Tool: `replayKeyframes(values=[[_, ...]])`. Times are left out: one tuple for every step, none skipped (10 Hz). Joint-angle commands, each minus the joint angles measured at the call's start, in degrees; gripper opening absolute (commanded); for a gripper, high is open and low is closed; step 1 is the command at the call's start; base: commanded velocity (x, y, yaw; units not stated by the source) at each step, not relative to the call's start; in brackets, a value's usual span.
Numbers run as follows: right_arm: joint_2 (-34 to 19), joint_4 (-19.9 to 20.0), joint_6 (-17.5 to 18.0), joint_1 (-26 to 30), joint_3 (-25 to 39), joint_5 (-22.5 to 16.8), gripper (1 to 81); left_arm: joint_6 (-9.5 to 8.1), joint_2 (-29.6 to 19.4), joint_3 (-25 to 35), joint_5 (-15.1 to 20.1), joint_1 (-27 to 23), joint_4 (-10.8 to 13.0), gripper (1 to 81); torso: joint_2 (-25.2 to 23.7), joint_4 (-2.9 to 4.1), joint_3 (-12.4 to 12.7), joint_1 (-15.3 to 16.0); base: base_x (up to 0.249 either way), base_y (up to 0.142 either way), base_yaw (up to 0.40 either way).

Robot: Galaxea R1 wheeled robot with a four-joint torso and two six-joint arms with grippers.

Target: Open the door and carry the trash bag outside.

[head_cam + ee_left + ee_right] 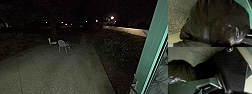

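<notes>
There it was, our black trash bag, bulging near the green frame, paving beside it! Soft, slippery plastic, we judged, probably light but floppy, tearable, best taken by its gathered neck. What it held, we couldn't see; either gripper's state, we couldn't tell.

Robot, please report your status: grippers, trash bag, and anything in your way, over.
Grip unclear, both arms. Black trash bag large in left wrist view. Green frame close on right; pale chair farther ahead.
</notes>
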Motion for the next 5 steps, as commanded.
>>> replayKeyframes(values=[[-8.48,-1.22,0.7,2.56,11.24,-2.23,81.1,-0.37,-4.46,5.0,2.78,-3.99,-0.34,1.0,0.0,0.0,0.0,0.01,0.0,0.0,0.0],[-13.72,-1.22,0.7,3.17,17.88,-2.14,81.1,-0.37,-7.0,8.16,2.7,-4.52,-0.43,1.0,0.0,0.0,-3.01,0.01,0.0,0.0,0.0],[-16.48,-1.22,0.7,3.69,21.96,-2.14,81.1,-0.46,-8.42,9.75,2.7,-4.96,-1.13,1.0,-0.02,0.0,-5.42,0.01,0.0,0.0,0.0],[-18.5,-1.22,0.7,4.13,24.85,-2.14,81.1,-0.37,-10.07,11.33,2.7,-5.41,-1.83,1.0,-0.02,0.0,-6.43,0.01,0.0,0.0,0.0],[-19.21,-1.22,0.53,4.49,25.83,-2.23,81.1,-0.37,-11.4,12.65,2.7,-6.1,-2.54,1.0,-0.02,0.0,-8.19,0.01,0.0,0.0,0.0]])
